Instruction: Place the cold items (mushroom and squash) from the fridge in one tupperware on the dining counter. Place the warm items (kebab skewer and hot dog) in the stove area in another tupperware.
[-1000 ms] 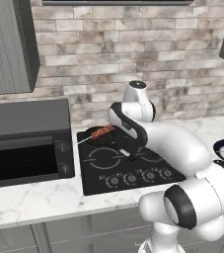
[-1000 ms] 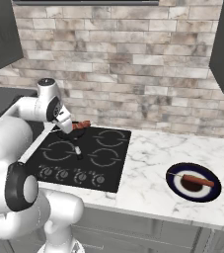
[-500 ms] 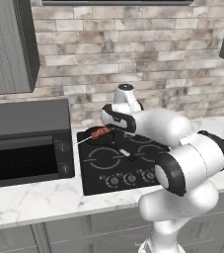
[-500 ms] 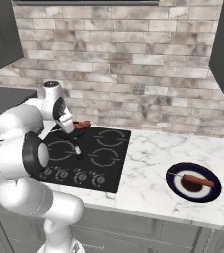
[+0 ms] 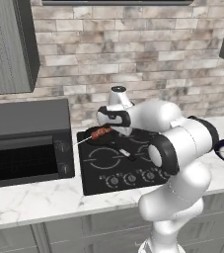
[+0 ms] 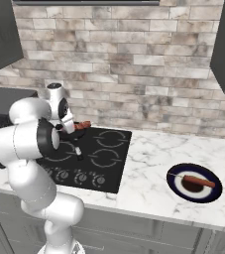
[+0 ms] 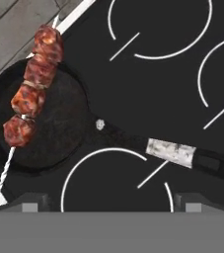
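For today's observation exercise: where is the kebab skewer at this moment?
The kebab skewer lies across a dark frying pan on the back left of the black stovetop, next to the microwave, just below the robot's hand.

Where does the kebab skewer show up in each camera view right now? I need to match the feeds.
Left base view: kebab skewer at the cooktop's back left, just left of the arm's wrist.
Right base view: its red end shows at the cooktop's back left, beside the wrist.
Hand view: upper left, lying across the frying pan.
Shared landmark: the black cooktop.
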